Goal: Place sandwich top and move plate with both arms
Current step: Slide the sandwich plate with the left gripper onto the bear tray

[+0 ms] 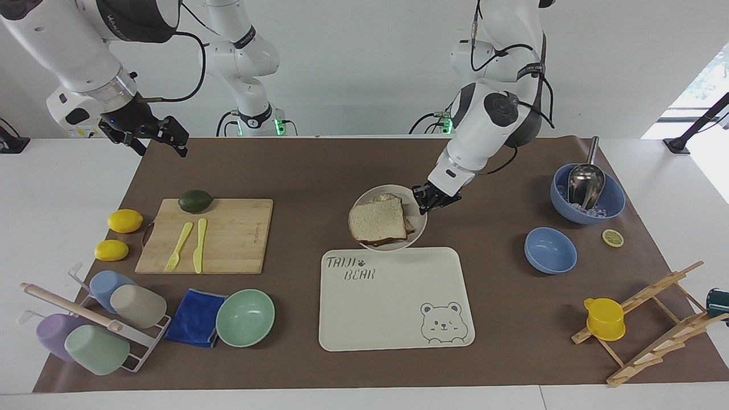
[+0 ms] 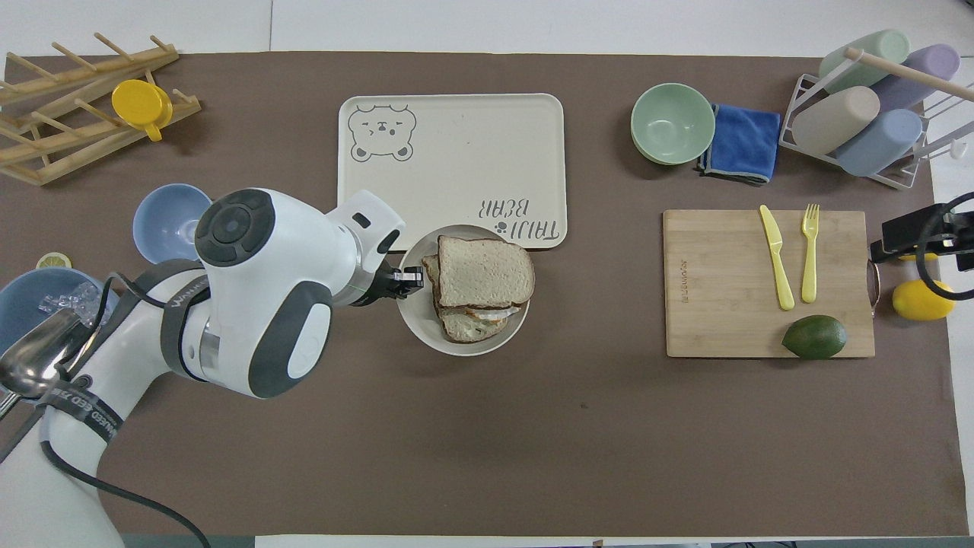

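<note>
While your left gripper (image 1: 435,199) pinches the plate (image 1: 418,223) rim mid-desk, bread (image 1: 377,221) on top, your right gripper (image 1: 149,135) waits at the desk corner, jaws apart.

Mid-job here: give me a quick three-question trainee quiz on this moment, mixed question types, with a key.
1. True or false: the sandwich top lies on the stack on the plate.
2. Which hand grips the plate's rim? A) left hand B) right hand
3. Fill in: the plate's edge overlaps the bear ____.

Key: 1 true; 2 A; 3 tray.
</note>
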You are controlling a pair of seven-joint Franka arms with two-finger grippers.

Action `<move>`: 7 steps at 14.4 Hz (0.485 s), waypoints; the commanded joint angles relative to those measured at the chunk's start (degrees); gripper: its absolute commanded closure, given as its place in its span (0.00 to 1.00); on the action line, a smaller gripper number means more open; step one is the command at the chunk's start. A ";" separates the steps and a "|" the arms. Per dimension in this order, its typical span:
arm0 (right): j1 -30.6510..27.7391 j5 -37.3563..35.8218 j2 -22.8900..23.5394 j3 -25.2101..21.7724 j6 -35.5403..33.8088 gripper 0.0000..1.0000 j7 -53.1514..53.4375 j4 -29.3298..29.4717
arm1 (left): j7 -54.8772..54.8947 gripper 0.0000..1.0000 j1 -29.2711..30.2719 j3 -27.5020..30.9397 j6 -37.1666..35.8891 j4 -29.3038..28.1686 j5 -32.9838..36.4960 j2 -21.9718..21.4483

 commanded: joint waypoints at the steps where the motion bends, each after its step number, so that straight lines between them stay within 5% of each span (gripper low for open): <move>1: -0.14 -0.26 -0.83 0.41 0.06 0.00 -0.89 -0.85 | 0.85 1.00 3.03 -0.39 -4.38 11.18 -1.50 7.99; 7: -0.14 -0.26 -0.92 0.41 0.06 0.00 -0.89 -0.85 | 1.20 1.00 6.55 -0.57 -4.75 27.81 -3.17 24.70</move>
